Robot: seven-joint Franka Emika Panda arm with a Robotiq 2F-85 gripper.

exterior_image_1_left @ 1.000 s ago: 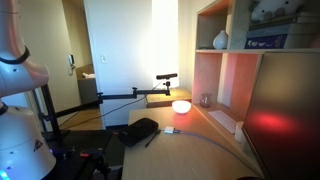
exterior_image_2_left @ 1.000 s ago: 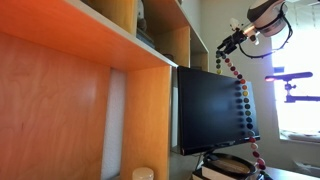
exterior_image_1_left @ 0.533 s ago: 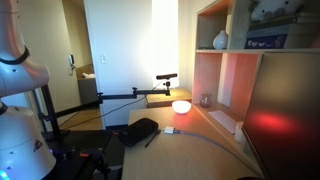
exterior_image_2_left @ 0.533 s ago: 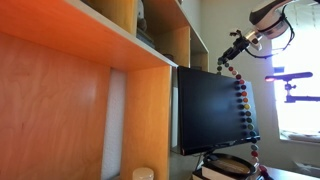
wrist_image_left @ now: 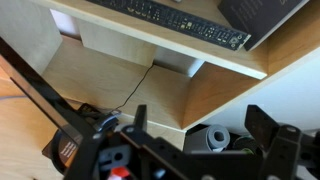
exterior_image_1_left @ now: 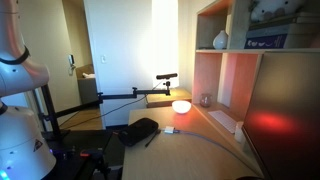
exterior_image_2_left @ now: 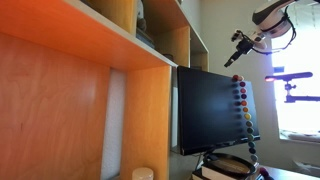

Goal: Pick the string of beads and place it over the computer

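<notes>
The claw (exterior_image_2_left: 237, 57) hovers at the upper right in an exterior view. In the wrist view its fingers (wrist_image_left: 139, 118) stand wide apart and hold nothing. Just below it the beads (exterior_image_2_left: 243, 104) hang down the right edge of the monitor (exterior_image_2_left: 208, 105).

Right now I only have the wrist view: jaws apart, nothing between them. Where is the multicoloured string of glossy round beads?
Observer: In an exterior view the string of beads hangs down one side edge of the black flat computer monitor.
Operator: Gripper touching it?
Observer: No. The gripper sits above the strand's top end, with a visible gap.
Operator: Bottom end?
Observer: It reaches down to the dark stack under the monitor. Whether it touches is too small to tell.
</notes>
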